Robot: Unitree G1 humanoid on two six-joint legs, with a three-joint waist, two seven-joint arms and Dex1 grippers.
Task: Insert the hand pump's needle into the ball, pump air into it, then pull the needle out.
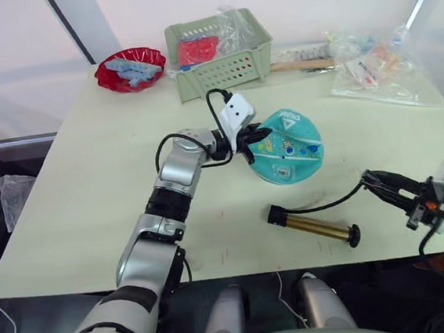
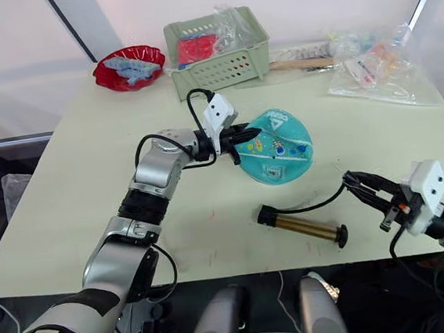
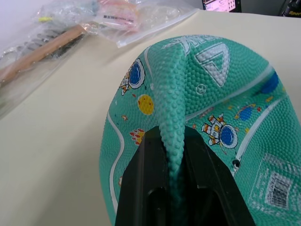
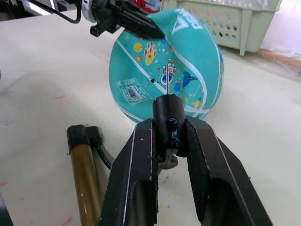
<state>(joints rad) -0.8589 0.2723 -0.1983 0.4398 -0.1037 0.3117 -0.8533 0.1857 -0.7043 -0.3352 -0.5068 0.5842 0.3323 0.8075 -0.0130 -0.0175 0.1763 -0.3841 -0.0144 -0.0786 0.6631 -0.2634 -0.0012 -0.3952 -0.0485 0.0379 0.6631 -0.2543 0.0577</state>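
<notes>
The teal ball (image 1: pixel 290 150) lies flattened and soft on the table's middle. My left gripper (image 1: pixel 255 138) is shut on a raised fold of its rubber at the left edge, and the left wrist view shows that ridge pinched between the black fingers (image 3: pixel 146 179). The bronze hand pump (image 1: pixel 314 226) lies on the table in front of the ball, its thin hose (image 1: pixel 334 202) curving right. My right gripper (image 4: pixel 168 127) is shut on the black fitting, with the needle (image 4: pixel 167 88) pointing toward the ball's valve hole (image 4: pixel 152 81). It stays well to the ball's right, apart from it.
A green basket (image 1: pixel 219 50) and a red bowl (image 1: pixel 130 70) stand at the back. Plastic bags (image 1: pixel 374 67) and a wooden-handled tool (image 1: pixel 303 65) lie at the back right. The table's front edge (image 1: pixel 240 269) runs just below the pump.
</notes>
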